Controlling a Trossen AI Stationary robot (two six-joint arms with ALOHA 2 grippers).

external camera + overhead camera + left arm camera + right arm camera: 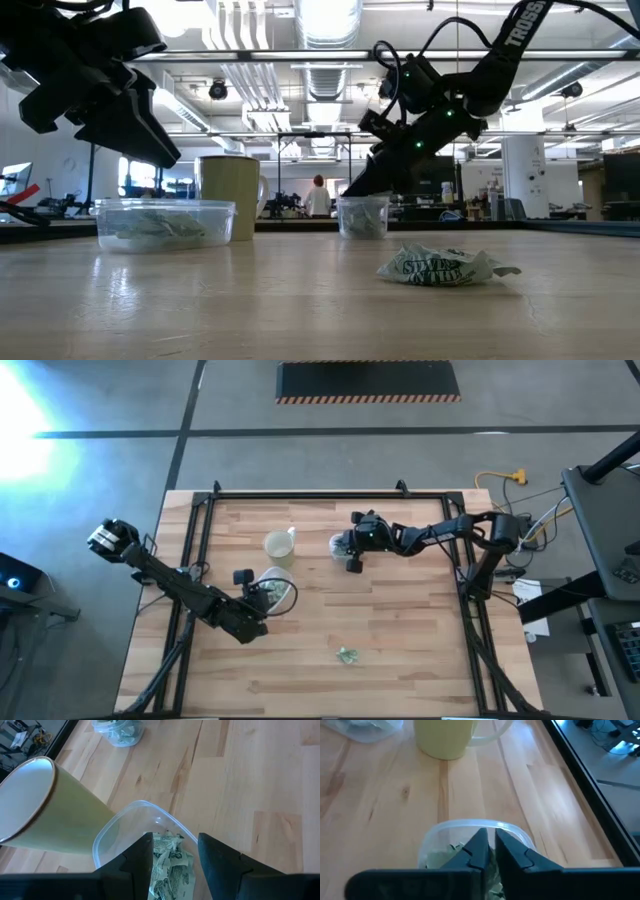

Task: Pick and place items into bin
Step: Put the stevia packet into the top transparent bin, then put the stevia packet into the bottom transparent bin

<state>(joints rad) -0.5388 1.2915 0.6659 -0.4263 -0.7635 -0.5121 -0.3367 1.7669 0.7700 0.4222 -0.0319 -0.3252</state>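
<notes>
One wrapped item (347,655) left on your counter (400,630); right gripper (488,851) jaws barely parted over its tub (470,835), probably dropping; left gripper (174,851) gapes empty above its own.

A robotics lab or workshop hall, by the look of it. A framed wooden table (400,620) stands on a bare concrete floor (120,470) with a hazard-striped mat (368,382). Overhead run exposed ducts (330,70) and strip lights (325,15). A person (319,197) stands among distant, indistinct workbenches.
</notes>
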